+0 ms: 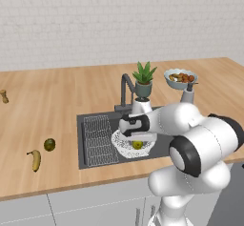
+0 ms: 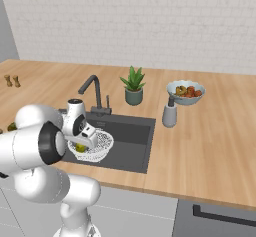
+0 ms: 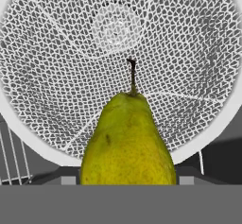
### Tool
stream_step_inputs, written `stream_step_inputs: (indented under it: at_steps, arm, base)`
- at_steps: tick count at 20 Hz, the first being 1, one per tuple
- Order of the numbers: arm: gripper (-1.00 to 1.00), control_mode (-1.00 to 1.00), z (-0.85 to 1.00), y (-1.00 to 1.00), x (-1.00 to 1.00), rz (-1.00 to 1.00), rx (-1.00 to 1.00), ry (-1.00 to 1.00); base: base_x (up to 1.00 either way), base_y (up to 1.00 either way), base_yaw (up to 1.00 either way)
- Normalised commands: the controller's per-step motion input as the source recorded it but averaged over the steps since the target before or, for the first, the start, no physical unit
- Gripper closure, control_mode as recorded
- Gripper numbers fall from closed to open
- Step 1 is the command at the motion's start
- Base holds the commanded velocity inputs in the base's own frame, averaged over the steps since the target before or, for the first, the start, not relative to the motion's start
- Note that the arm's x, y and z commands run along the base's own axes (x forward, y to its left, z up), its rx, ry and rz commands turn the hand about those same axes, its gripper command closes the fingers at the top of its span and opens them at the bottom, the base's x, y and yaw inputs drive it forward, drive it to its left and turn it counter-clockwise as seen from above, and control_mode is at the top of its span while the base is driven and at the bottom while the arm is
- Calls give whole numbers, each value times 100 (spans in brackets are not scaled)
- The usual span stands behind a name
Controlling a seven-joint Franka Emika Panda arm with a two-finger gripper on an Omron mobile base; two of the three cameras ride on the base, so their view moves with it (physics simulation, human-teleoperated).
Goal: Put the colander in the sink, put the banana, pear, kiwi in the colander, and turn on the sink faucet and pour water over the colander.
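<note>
I hold the pear point(image 3: 126, 142) pinched in the end effector point(image 1: 137, 135) over the colander point(image 1: 125, 146) in the sink point(image 1: 164, 144). It looks firm, smooth, slippery; gripping its wide belly seems safest. Banana point(image 1: 35, 159) and kiwi point(image 1: 49, 144) wait on the table point(image 1: 43, 110).

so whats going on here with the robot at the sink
The robot's gripper holds the pear above the colander, which already sits in the sink. The pear is between the fingers, stem pointing away, not yet set down; the colander looks empty. The banana and kiwi lie on the counter left of the sink. No water runs from the sink faucet.
</note>
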Motion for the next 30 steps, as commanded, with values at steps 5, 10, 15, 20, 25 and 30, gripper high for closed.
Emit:
stream_step_inputs:
  at_steps: [5, 10, 15, 20, 25, 30]
  arm:
    - [100, -100, 0, 0, 21, 0, 0, 0]
    - [100, -100, -13, 0, 21, 0, -1, 0]
    - [100, -100, -26, 0, 7, 0, -3, 0]
    - [-100, -100, -28, 0, 0, 0, -3, 0]
    - [-100, -100, -2, 0, 0, 0, 0, 0]
    - [-100, -100, 0, 0, 0, 0, 0, 0]
  base:
    - [0, 0, 0]
    - [0, 0, 0]
    - [0, 0, 0]
    - [0, 0, 0]
    - [0, 0, 0]
    - [0, 0, 0]
